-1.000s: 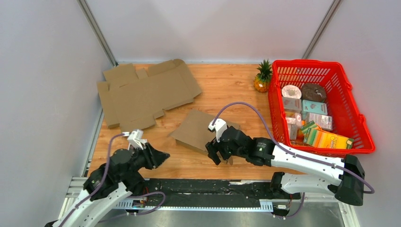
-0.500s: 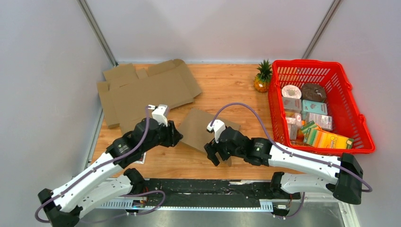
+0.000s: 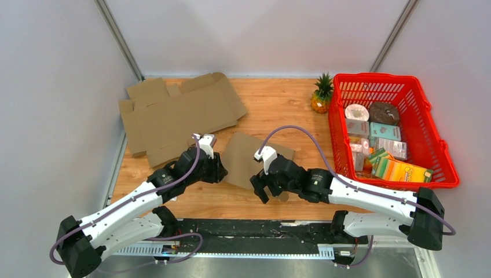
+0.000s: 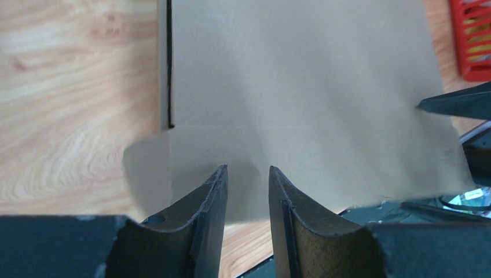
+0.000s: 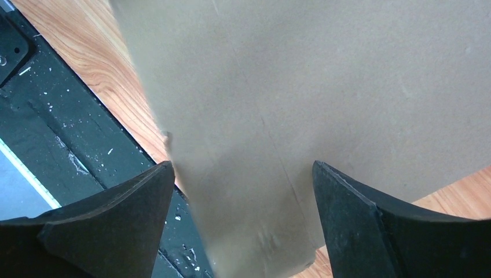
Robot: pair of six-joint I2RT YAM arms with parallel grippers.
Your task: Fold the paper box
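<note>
The wooden table (image 3: 278,104) carries a large flat cardboard blank (image 3: 173,116) at its far left and a red basket (image 3: 431,130) of packaged goods at its right. Neither is being touched.

The paper box (image 3: 246,153) is the smaller tan piece standing near the middle of the table, between the two arms and toward the near edge. The left hand (image 3: 219,171) sits at its left edge and the right hand (image 3: 263,188) at its near corner.

The left hand's fingers are parted by only a narrow gap. They point across the face of the box and pinch nothing. The right hand's fingers are spread wide with the cardboard between them, and they are not closed on it either.

This looks like a late step, with the box's walls already up and both hands lining up on its last open flap. The next move probably calls for one hand to pin or grip a panel while the other gets under the open flap and bends it along a crease.

Up close the box is plain, unprinted and standing up, with side walls. The left wrist view shows a straight crease across it, a dark cut slit (image 4: 169,63) running away from that crease, and a small tab (image 4: 147,168) sticking out at the left. The near corner seems slightly lifted and is blurred in both wrist views.
</note>
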